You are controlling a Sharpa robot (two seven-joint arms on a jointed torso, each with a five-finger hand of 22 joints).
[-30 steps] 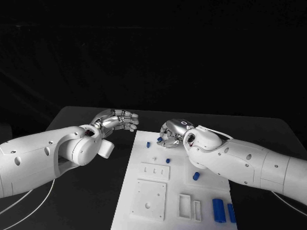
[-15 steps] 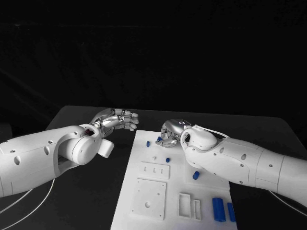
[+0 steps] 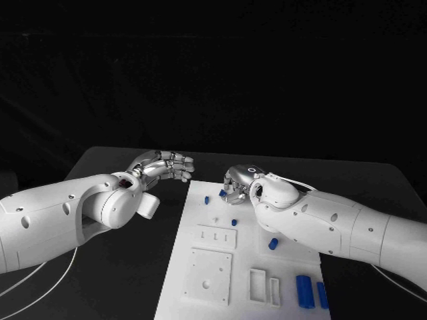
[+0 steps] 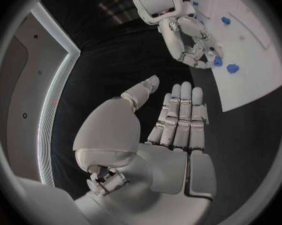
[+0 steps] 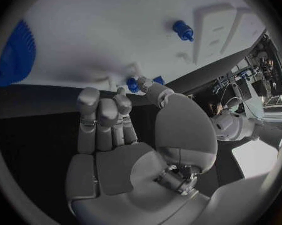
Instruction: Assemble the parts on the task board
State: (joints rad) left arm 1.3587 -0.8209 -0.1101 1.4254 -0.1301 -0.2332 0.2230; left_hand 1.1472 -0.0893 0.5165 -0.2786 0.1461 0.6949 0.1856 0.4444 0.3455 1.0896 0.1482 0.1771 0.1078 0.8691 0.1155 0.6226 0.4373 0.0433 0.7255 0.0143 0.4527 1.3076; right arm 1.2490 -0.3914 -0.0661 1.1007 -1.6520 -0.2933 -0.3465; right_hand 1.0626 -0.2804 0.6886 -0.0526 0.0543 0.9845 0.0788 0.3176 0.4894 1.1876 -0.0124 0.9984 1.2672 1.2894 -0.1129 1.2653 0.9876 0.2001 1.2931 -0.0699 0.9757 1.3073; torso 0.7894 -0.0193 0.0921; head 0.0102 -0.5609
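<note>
White and flat, the task board (image 3: 206, 267) lies on the black table (image 3: 108, 167), and both hands sit near its far end.

The right hand (image 3: 239, 185) hangs over the far edge of the board. In the right wrist view its fingers (image 5: 99, 116) bend in toward the thumb, and a small blue part (image 5: 134, 85) sits right at the fingertips, with a second blue bit touching the thumb tip. It looks close there (the left wrist view also shows a blue part (image 4: 217, 61) at those fingertips), but this hand does not hold the part yet.

Another blue part (image 3: 206, 200) lies on the board just beside that hand, on the side toward the left hand. A little nearer the robot than the right hand there is one more small blue part (image 3: 233, 223), and then another (image 3: 272, 245) close under the right arm. Far from both hands, at the near end of the board, two long blue parts (image 3: 305, 291) lie side by side next to some white slots.

The left hand (image 3: 163, 167) floats over the bare table, just beside the board's far corner and near the right hand but not touching it. Its fingers (image 4: 181, 116) are stretched out straight and close together, the thumb is off to the side, and it holds nothing
</note>
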